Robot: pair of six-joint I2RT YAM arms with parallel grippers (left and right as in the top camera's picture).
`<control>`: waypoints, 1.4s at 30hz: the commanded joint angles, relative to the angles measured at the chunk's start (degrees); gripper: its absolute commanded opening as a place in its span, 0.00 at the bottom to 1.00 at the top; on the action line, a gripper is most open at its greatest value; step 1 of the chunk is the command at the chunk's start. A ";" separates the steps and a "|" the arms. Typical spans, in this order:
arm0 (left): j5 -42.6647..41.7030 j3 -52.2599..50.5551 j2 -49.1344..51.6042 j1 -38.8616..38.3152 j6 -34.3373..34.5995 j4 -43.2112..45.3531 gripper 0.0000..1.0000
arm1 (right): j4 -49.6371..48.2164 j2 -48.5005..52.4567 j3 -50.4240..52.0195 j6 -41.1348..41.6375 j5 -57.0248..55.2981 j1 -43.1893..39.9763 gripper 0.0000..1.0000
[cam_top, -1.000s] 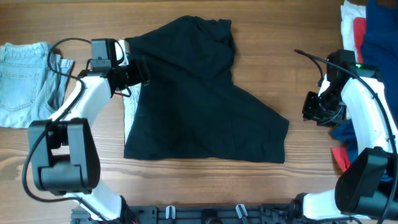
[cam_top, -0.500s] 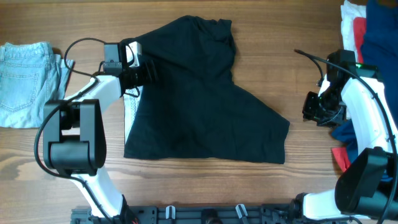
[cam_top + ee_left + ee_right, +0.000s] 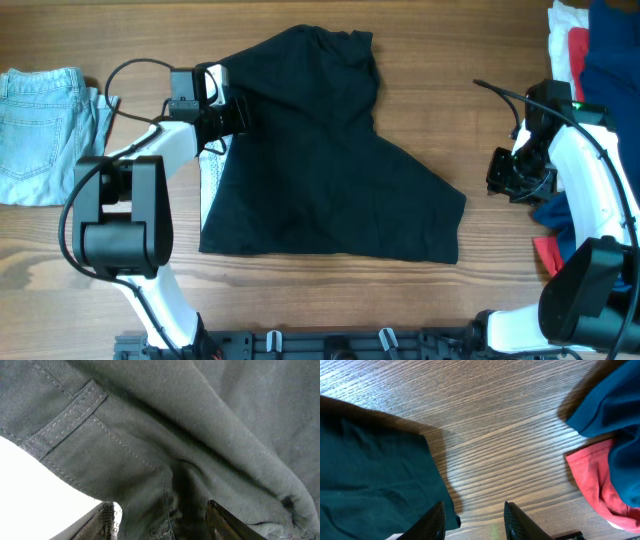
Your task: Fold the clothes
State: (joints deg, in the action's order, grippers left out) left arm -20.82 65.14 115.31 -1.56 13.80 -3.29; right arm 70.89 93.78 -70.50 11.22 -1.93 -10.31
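— Left claw (image 3: 232,112) slid rightward since a second back, onto the upper-left hem of the black garment (image 3: 330,170).
— Gripping?
— Couldn't tell. Fingers (image 3: 100,522) straddled a bunched seam, cloth filling the gap; whether they'd pinched it, unclear. Chose that hem, I judged, because it gives an edge to lift for the fold.
— Garment where?
— Spread mid-table (image 3: 430,60), pale band (image 3: 210,180) showing along its left edge.
— Right claw (image 3: 508,178)?
— Hung agape, empty, just off the garment's right corner, beside the unsorted pile (image 3: 590,60). Parked clear, probably awaiting its turn.
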 commanded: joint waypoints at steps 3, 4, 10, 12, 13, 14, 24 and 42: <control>-3.96 -0.48 2.58 -0.81 -0.55 4.81 0.44 | 0.24 -0.42 -0.63 -0.76 0.55 -0.20 0.39; -5.09 -0.48 2.56 -0.79 -0.55 4.96 0.32 | 0.15 -0.42 -0.63 -0.74 0.55 -0.20 0.38; -8.70 -0.46 -8.39 1.29 1.60 -20.92 0.04 | -4.00 -0.42 -0.63 -4.37 5.90 -0.15 0.41; -5.46 -0.48 -14.25 2.56 1.60 -32.20 0.04 | -9.81 -0.42 -0.63 -10.86 20.61 0.07 0.40; -0.24 -0.48 -16.35 2.82 1.62 -37.88 0.04 | -12.83 -0.39 -0.63 -12.90 25.94 0.63 0.40; 3.54 -0.48 -16.94 2.80 1.62 -41.03 0.04 | -17.25 -0.26 -0.63 -12.57 28.52 1.88 0.43; 18.56 -2.82 -14.67 2.80 6.64 -41.94 0.04 | -58.84 18.78 -0.63 -0.85 28.61 17.05 0.74; 18.95 -7.10 -14.67 2.54 9.18 -39.36 0.04 | -89.53 37.09 -0.68 21.84 24.61 22.56 0.04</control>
State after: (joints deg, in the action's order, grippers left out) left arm -3.22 58.67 99.96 1.08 22.00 -42.61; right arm -18.96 129.25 -71.46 30.65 27.75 12.25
